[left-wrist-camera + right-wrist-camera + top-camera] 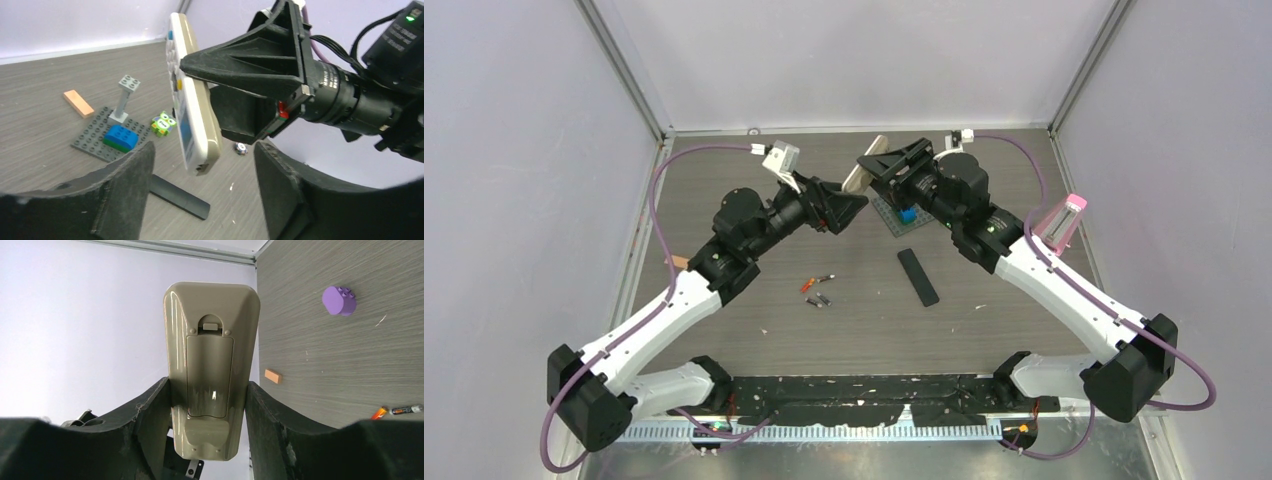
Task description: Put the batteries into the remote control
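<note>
- Remote [212,370]: slim, beige, raised off the counter [874,330], clamped by its sides between the right fingers [145,420]; back cover shut.
- Batteries [808,286]: one orange-red, others dark, lying close together on the counter.

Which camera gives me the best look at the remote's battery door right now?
Right wrist: the remote shows its back squarely, with the battery door in full. Left wrist sees the remote from its button side, nearly edge-on. Top external shows only a small tilted sliver.
</note>
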Tool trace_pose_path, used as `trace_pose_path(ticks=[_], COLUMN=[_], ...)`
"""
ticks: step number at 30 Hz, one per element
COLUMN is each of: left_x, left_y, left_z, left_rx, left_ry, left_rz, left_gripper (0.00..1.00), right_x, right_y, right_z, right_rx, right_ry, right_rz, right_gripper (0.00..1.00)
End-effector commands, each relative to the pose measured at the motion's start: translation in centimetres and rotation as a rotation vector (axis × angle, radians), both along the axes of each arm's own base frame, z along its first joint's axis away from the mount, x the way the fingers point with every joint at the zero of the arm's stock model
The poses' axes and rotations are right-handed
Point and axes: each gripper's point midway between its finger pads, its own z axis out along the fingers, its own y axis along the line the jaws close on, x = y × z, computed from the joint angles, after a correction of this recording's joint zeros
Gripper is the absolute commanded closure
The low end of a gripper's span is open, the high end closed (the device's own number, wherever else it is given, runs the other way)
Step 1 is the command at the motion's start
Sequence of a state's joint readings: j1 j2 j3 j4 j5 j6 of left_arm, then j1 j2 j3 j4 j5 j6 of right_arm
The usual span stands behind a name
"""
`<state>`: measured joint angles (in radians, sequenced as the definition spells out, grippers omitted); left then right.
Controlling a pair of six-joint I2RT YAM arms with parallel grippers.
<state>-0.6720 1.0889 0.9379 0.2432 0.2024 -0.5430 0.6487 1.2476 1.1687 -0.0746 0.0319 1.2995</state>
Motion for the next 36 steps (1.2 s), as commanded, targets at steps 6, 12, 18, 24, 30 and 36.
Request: trace_pose_path(ticks=[6,12,18,24,30,36], left_x=[1.9,2.1,1.8,-0.4,-4.4,-7.4], left_y=[0.0,0.1,1.7,3.3,3.7,3.1], left_z=[3.4,2.9,3.2,4.5,5.4,5.2], left_rx=[-0.073,-0.056,0.065,0.209,0.286,0.274], left_ry=[-0.045,-0.032,-0.114,-0.246,-0.259,-0.232], left_rz=[0.082,0.092,0.139,0.103,-0.051,-0.208], left_gripper=[0.65,1.00,1.00,1.00,1.00,1.00], right_x=[-0.6,-0.6,-1.3,-1.6,-2.8,-7.1], right_y=[0.4,1.0,0.8,0.4,0.7,1.0], right_z=[3.7,2.9,2.7,3.5,4.7,9.2], right_rx=[0.149,0.152,0.056,0.038,0.003,-0.035], right_ry=[-0.017,0.016,-0.074,-0.164,-0.326,-0.643], right_rz=[0.000,0.019,0.079,0.219,0.427,0.616], right_gripper=[0.77,0.58,0.14,0.04,0.04,0.05])
